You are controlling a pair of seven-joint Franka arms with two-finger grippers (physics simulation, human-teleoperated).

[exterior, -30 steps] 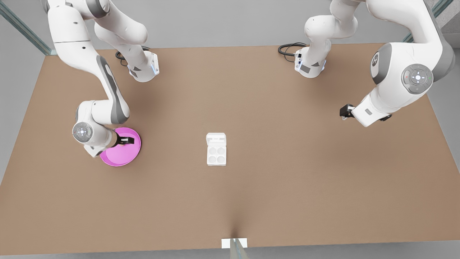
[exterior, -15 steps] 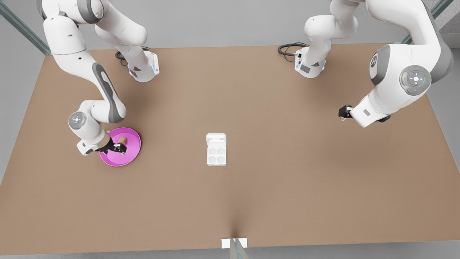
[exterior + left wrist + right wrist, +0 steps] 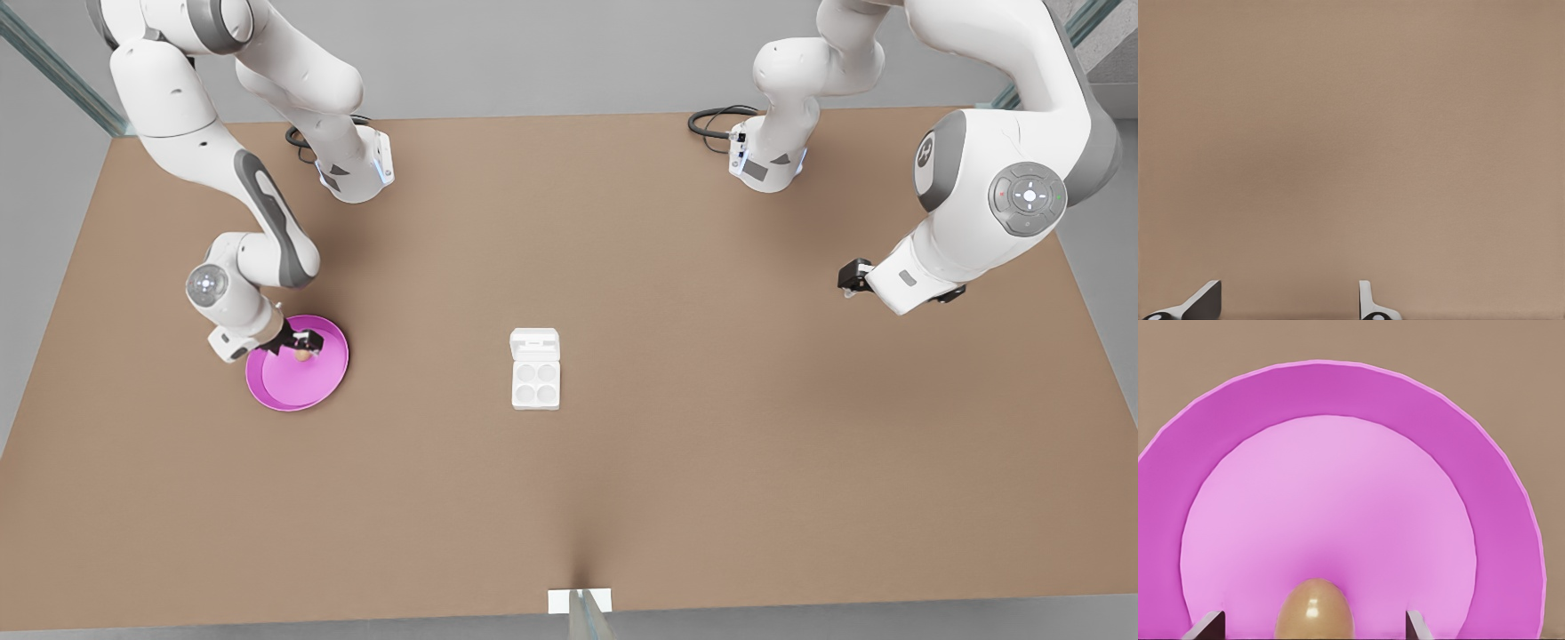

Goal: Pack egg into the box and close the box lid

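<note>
A tan-brown egg (image 3: 303, 355) (image 3: 1315, 610) lies on the far part of a round pink plate (image 3: 298, 387) (image 3: 1338, 487) at the front view's left. My right gripper (image 3: 300, 345) (image 3: 1313, 625) hangs low over it, open, with one finger on each side of the egg and a gap to both. The white box (image 3: 536, 382) sits mid-table with its four cups bare. Its box lid (image 3: 534, 343) stands tilted open on the far side. My left gripper (image 3: 853, 277) (image 3: 1285, 303) waits open above bare table at the front view's right.
Both arm bases (image 3: 356, 169) (image 3: 769, 160) stand at the table's far edge with black cables (image 3: 711, 120) beside them. A small white marker (image 3: 578, 602) sits at the near edge. Brown tabletop (image 3: 711, 444) stretches between plate, box and edges.
My right gripper swung back from the plate's near-left part to the egg and now straddles it. The left arm has barely shifted.
</note>
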